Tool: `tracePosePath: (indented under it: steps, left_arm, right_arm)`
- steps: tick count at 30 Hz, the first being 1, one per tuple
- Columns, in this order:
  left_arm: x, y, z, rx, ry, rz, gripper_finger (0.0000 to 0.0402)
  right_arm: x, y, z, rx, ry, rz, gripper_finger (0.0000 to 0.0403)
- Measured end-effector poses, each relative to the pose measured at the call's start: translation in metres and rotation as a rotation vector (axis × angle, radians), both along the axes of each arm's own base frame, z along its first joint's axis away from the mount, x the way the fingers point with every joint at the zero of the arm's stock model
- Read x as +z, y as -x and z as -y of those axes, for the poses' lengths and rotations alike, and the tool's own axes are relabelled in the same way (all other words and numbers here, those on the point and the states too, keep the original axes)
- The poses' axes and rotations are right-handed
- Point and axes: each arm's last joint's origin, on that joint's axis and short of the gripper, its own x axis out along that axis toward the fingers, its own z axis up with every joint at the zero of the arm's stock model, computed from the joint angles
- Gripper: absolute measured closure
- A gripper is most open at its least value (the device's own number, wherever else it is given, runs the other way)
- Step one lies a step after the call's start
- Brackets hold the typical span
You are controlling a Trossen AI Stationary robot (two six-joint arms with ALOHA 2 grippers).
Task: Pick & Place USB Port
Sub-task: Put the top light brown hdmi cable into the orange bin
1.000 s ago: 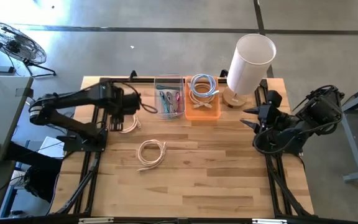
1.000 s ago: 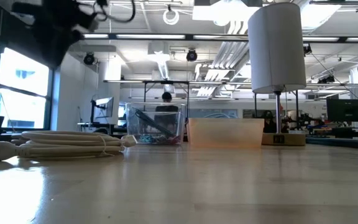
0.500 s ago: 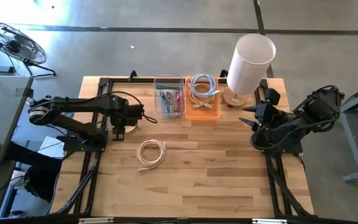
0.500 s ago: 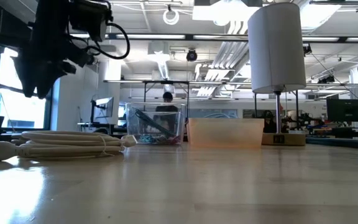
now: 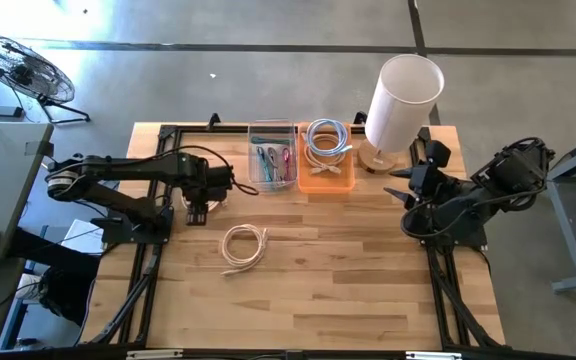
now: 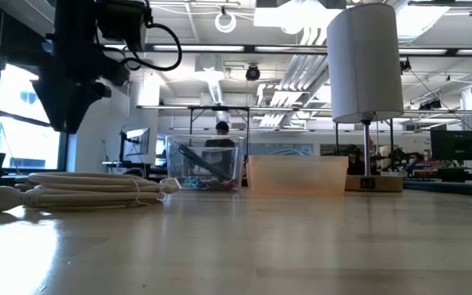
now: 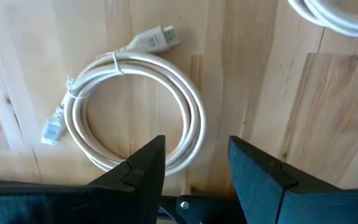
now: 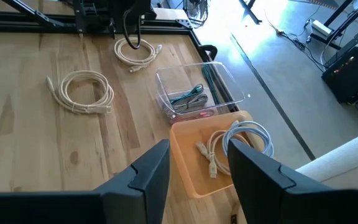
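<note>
Left claw open, pointing down; right claw open, arm folded

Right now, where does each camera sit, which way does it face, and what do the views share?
High view: overhead, straight down; both arms, left tool over a coiled cable.
Low view: table height, facing the room; left arm overhead.
Left wrist view: down past open fingers onto that cable.
Right wrist view: across the table past open fingers; orange bin.
Shared: a coiled cable.

Robotics lab, open ceiling ducts, workbenches, monitors, concrete floor
</note>
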Motion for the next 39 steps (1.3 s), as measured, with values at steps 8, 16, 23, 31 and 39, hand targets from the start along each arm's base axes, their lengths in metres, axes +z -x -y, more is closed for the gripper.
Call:
tracePosePath:
  steps: [8, 16, 23, 31, 39]
  left_arm:
    - [-0.022, 0.005, 0.003, 0.003, 0.072, -0.012, 0.0234]
    - [-0.055, 0.014, 0.004, 0.028, 0.041, -0.03, 0.0234]
    - [-0.08, 0.023, 0.005, 0.056, 0.027, -0.029, 0.0234]
    - [-0.102, 0.034, 0.004, 0.231, -0.081, -0.026, 0.03]
    - [-0.09, 0.025, 0.005, 0.282, -0.003, 0.013, 0.0377]
  right_arm:
    - [0.0, 0.0, 0.0, 0.004, 0.006, -0.003, 0.025]
    - [0.0, 0.0, 0.0, 0.009, 0.015, -0.007, 0.025]
    - [0.0, 0.0, 0.0, 0.009, 0.014, -0.007, 0.025]
    - [0.0, 0.0, 0.0, 0.006, 0.014, -0.004, 0.025]
    - [0.002, -0.002, -0.001, 0.012, 0.026, 0.02, 0.025]
